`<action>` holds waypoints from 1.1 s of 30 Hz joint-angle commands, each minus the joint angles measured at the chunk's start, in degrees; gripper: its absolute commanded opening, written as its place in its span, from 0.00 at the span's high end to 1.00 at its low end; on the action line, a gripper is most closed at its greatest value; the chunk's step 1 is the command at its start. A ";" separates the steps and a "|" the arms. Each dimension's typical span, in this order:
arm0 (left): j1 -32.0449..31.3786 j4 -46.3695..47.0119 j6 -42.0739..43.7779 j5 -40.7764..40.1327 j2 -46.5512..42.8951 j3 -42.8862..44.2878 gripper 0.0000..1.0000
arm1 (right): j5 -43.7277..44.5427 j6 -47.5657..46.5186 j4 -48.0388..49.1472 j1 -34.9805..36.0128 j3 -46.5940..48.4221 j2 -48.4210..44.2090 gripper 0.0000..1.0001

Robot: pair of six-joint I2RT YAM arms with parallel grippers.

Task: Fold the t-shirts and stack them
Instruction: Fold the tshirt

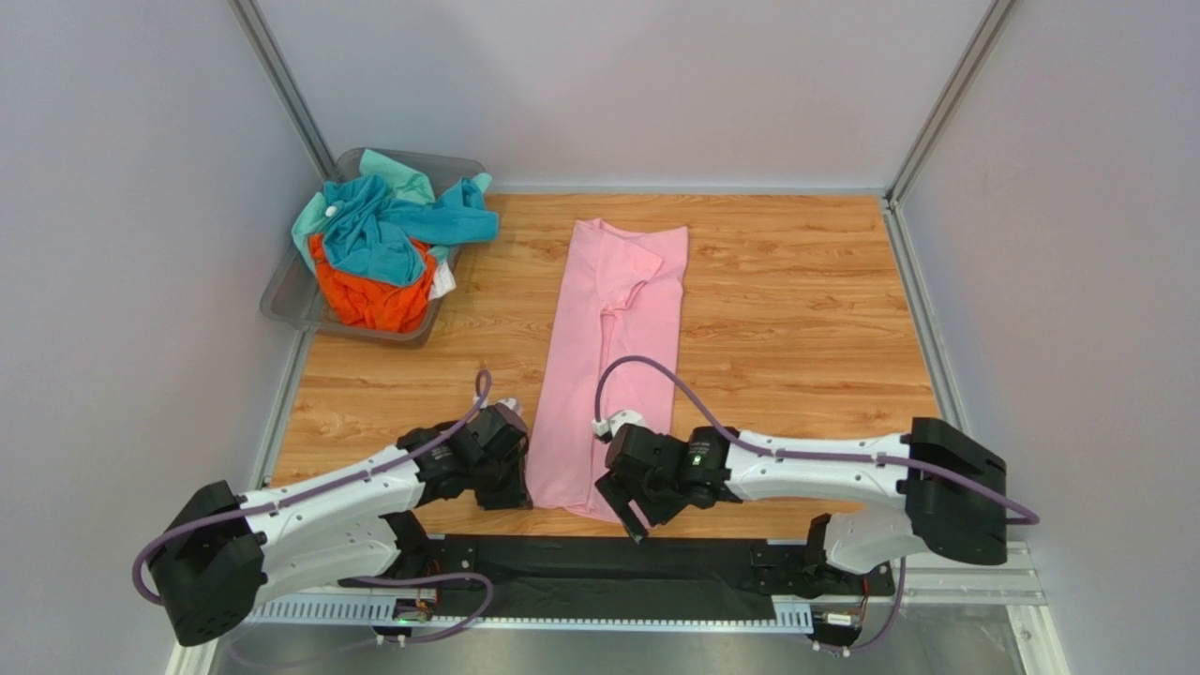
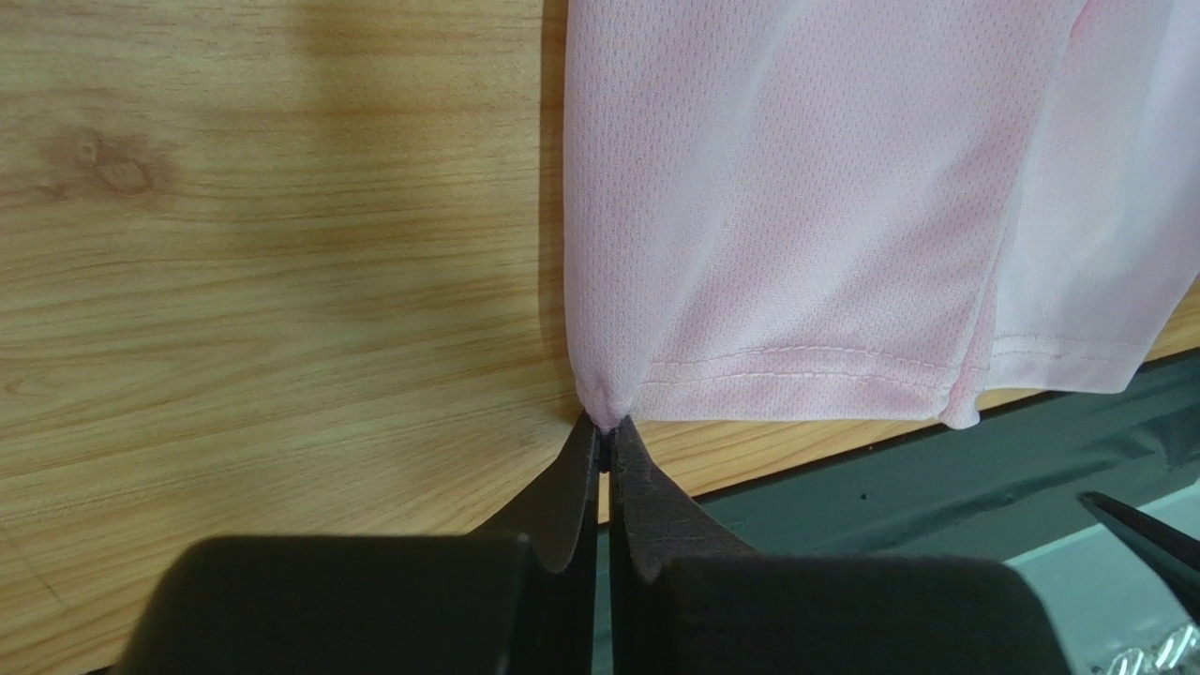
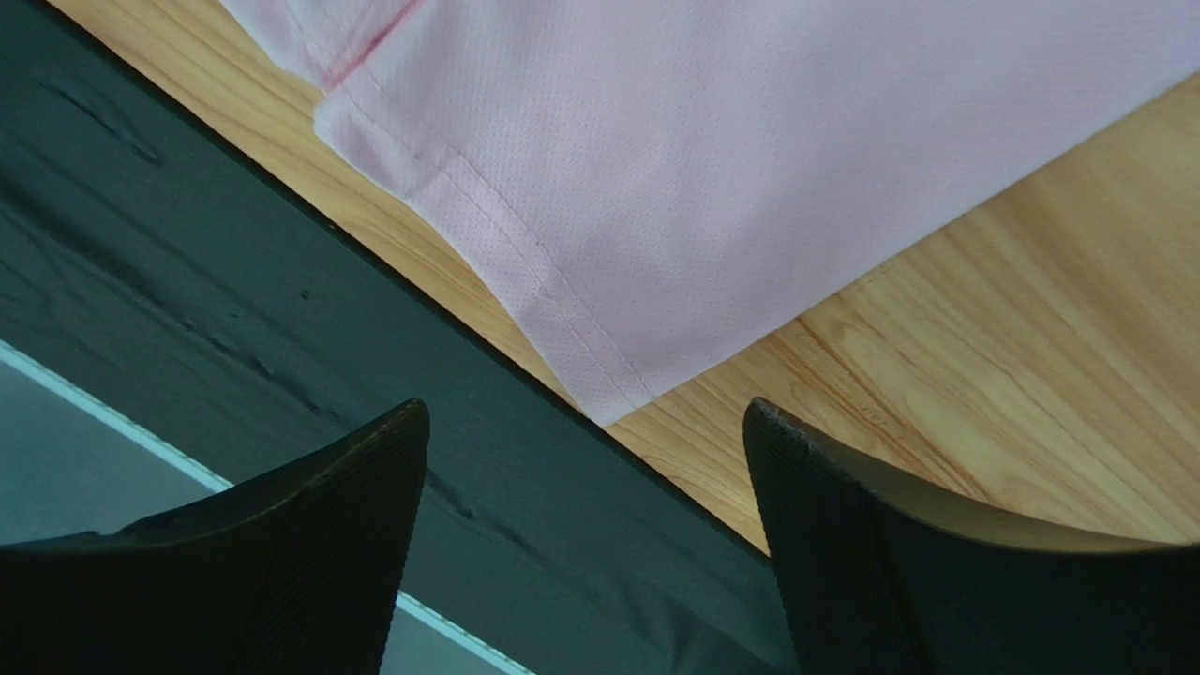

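A pink t-shirt (image 1: pixel 613 352) lies folded lengthwise into a long strip down the middle of the wooden table (image 1: pixel 803 324). My left gripper (image 2: pixel 607 433) is shut on the shirt's near left hem corner (image 2: pixel 603 401); it sits at the strip's near left end in the top view (image 1: pixel 510 478). My right gripper (image 3: pixel 585 429) is open and empty, just off the near right hem corner (image 3: pixel 606 401), over the table's front edge. It shows at the strip's near right end in the top view (image 1: pixel 627 499).
A grey bin (image 1: pixel 289 288) at the back left holds a heap of teal and orange shirts (image 1: pixel 378 239). A black strip (image 1: pixel 620 563) runs along the table's near edge by the arm bases. Grey walls close in on three sides.
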 commanded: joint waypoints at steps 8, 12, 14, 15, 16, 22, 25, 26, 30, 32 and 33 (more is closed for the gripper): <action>0.03 -0.66 -1.47 2.83 -4.08 -2.74 1.00 | 0.19 -0.14 1.86 3.55 -1.19 8.00 0.59; -0.14 -0.92 -2.62 4.41 -5.05 -3.80 1.00 | -0.52 2.40 0.98 3.99 -2.42 7.92 0.72; -0.58 -1.27 -3.41 4.86 -6.28 -4.50 1.00 | -0.60 3.64 1.59 5.04 -3.56 7.30 0.81; -1.28 -1.19 -3.85 5.03 -6.72 -4.77 1.00 | -0.17 4.43 1.59 5.31 -4.35 6.69 0.84; -1.72 -1.36 -4.46 5.21 -7.16 -5.03 1.00 | 0.01 5.39 1.59 5.57 -4.53 6.42 0.89; -3.66 -2.76 -4.99 6.01 -10.15 -3.11 1.00 | 3.96 6.63 -1.30 6.54 -1.99 1.42 0.96; -3.66 -4.52 -3.59 2.15 -11.29 0.57 1.00 | 9.05 6.11 -4.02 6.36 0.64 -0.87 0.96; -3.57 -5.05 -3.15 0.91 -11.29 1.81 1.00 | 11.85 5.76 -5.25 5.93 1.34 -1.31 0.96; -3.40 -5.32 -0.17 -5.24 -8.75 8.14 1.00 | 14.95 2.95 -5.70 2.68 4.86 -3.16 0.97; -2.70 -5.05 2.03 -7.27 -5.60 12.44 1.00 | 16.87 1.19 -5.44 -0.12 7.14 -2.99 0.97; -1.21 -5.31 4.21 -7.62 -4.36 14.02 1.00 | 16.97 -0.82 -5.35 -1.18 7.85 -2.72 0.97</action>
